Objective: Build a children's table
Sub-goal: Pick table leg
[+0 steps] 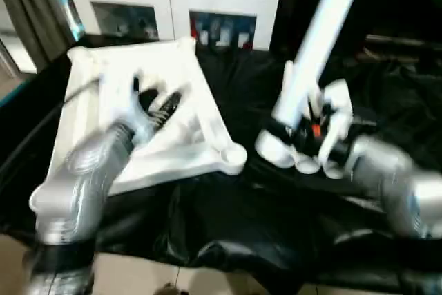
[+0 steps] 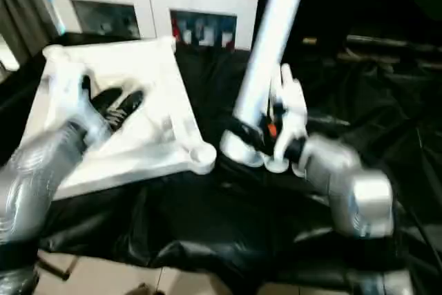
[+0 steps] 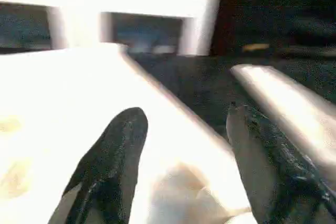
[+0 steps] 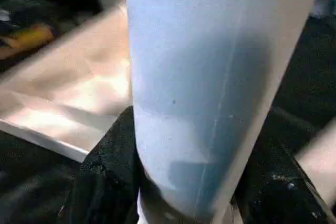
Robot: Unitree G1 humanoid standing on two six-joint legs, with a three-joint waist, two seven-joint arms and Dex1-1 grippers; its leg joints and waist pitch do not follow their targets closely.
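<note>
the white table top (image 1: 166,136) lies upside down on the black-draped table (image 1: 235,219), on the robot's left side, with one rounded corner lobe (image 1: 231,157) pointing toward the middle of the cloth. the left gripper (image 1: 157,105) hangs over the underside of the top; its jaws stand apart with nothing between them, and the left wrist view shows one black finger (image 3: 110,166) over the white plastic and the other just off its edge. the right gripper (image 2: 266,139) is clamped on a white tube leg (image 2: 273,39) near its lower end, and the leg rises steeply, nearly upright. more white legs (image 1: 290,153) lie on the cloth just beside the right gripper. a white glass-door cabinet (image 1: 173,5) stands behind the table.
</note>
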